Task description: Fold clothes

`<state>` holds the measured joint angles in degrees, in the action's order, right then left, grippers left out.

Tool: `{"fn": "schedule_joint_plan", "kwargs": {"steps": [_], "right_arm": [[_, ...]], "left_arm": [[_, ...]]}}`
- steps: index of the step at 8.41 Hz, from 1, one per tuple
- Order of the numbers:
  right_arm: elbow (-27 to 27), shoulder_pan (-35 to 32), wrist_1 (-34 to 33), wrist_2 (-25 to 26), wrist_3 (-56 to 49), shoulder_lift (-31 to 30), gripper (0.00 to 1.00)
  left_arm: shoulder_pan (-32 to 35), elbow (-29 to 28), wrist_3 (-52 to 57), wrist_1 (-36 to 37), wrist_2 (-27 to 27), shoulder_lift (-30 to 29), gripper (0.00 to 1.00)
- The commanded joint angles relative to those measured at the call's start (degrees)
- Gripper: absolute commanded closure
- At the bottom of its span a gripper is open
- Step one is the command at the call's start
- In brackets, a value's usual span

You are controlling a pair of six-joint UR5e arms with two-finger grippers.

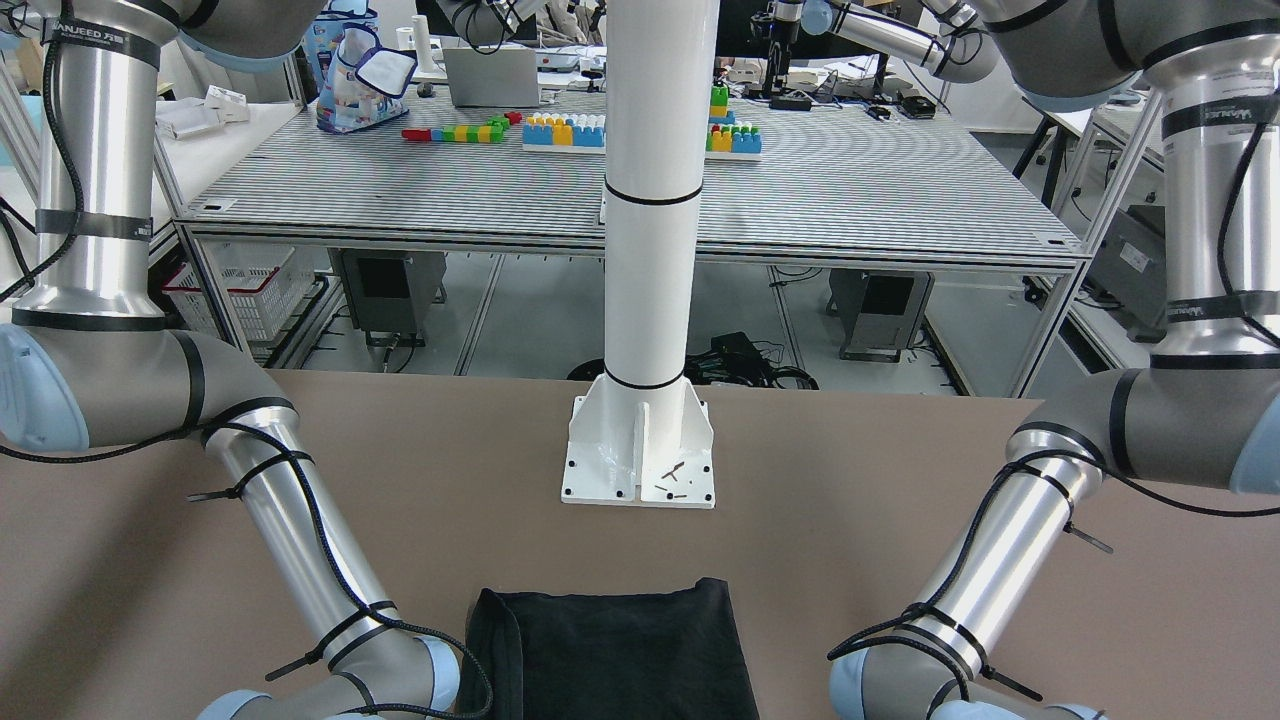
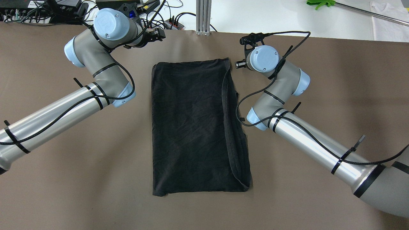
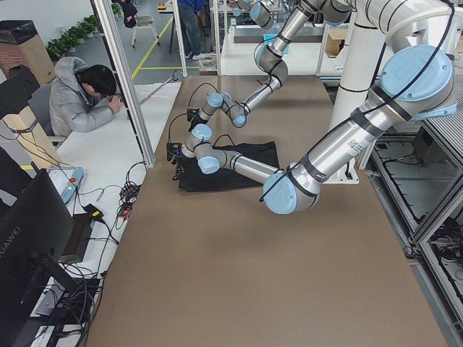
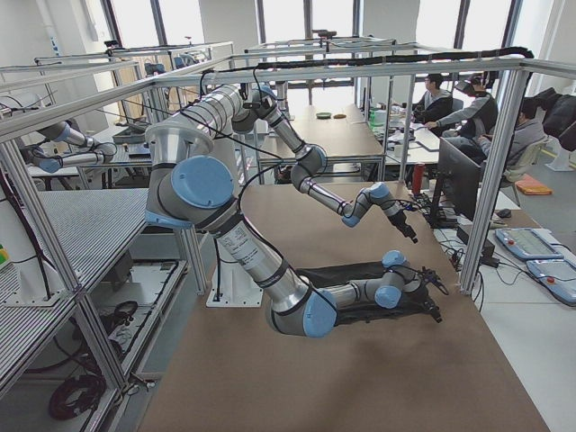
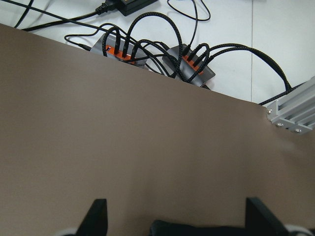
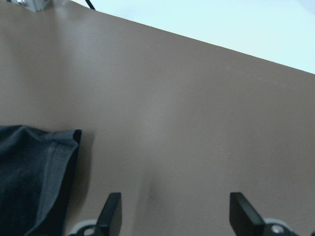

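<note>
As the overhead view shows, the bench (image 2: 64,179) has a plain matte brown surface, and the black garment (image 2: 195,127) lies flat at its middle, between the two arms, with its long sides running away from the robot. A second layer with a hemmed edge overlaps along the garment's right side, and fine wrinkles cross the cloth.

The white pillar (image 1: 655,200) stands on a bolted base plate (image 1: 640,455) at the robot's edge of the bench, apart from the garment. Past the far edge, two cable hubs (image 5: 192,66) with braided leads lie on a white top, near an aluminium post (image 5: 290,110). Behind the robot stands a second bench (image 1: 850,190) with a ribbed top, carrying coloured building blocks (image 1: 565,130) and a laptop (image 1: 492,75). A white basket (image 1: 245,290) sits beneath it. People sit at desks in both side views.

The left gripper (image 5: 179,219) has its fingers spread wide at the garment's far edge, and the dark hem shows between them. The right gripper (image 6: 177,216) is likewise spread, over bare bench just beside the garment's far right corner.

Each wrist view shows only the fingertips, but the left fingers do not touch the cloth. From overhead, the right gripper is largely hidden under its wrist cap. The front-facing view cuts off the garment and both wrists at its lower edge.
</note>
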<state>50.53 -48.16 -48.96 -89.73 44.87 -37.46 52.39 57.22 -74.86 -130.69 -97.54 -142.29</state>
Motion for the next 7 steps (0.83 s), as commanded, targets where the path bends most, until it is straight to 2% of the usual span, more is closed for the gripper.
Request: {"fn": "schedule_joint_plan", "kwargs": {"steps": [1, 2, 7], "right_arm": [[3.88, 2.52, -4.21, -0.2, 6.35, 2.02, 0.15], [3.88, 4.54, -4.3, 3.13, 7.24, 2.21, 0.13], [3.96, 8.42, -4.91, 4.92, 8.56, 1.68, 0.16]], "left_arm": [[0.08, 0.0, 0.07, -0.09, -0.02, 0.08, 0.0], [0.08, 0.0, 0.07, -0.09, -0.02, 0.17, 0.0], [0.08, 0.26, 0.16, -0.18, -0.1, 1.23, 0.0]]}}
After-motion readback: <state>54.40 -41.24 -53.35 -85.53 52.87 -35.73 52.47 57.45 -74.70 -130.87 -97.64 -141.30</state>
